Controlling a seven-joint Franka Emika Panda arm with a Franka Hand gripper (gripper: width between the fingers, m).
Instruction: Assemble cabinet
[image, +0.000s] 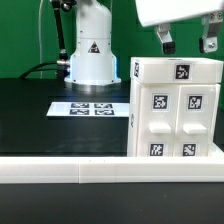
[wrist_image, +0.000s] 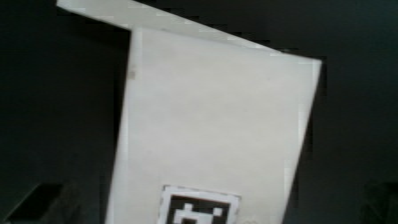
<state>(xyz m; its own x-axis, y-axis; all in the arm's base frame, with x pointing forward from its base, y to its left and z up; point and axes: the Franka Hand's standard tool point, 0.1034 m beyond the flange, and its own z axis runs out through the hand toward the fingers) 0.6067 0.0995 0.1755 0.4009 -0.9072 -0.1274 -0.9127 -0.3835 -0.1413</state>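
White plastic cabinet (image: 177, 108), a big boxy piece w/ square black-and-white tags on its top and on a two-door front face, stands upright on the black worktop (image: 30, 115) at the exterior view's right, pressed close to a long white rail (image: 70, 170) that runs across the front edge. Flat white marker board (image: 88, 108) w/ four printed tags lies on the worktop to the exterior view's left of the cabinet, just beside it, not clearly touching. Behind the board sits the robot's white base (image: 92, 55) w/ a black triangle sticker; dark cables trail off it toward the exterior view's left. Nothing sits btwn the cabinet and the arm's end above. Jaws (image: 186, 42) hang over the cabinet's top, spread wide, the two dark fingers (image: 166, 41) well apart, holding nothing and clear of the top surface. Wrist view shows a tall white slab of the cabinet (wrist_image: 214, 130) against blackness, one tag (wrist_image: 196, 208) partly visible near its lower end; picture is blurry.
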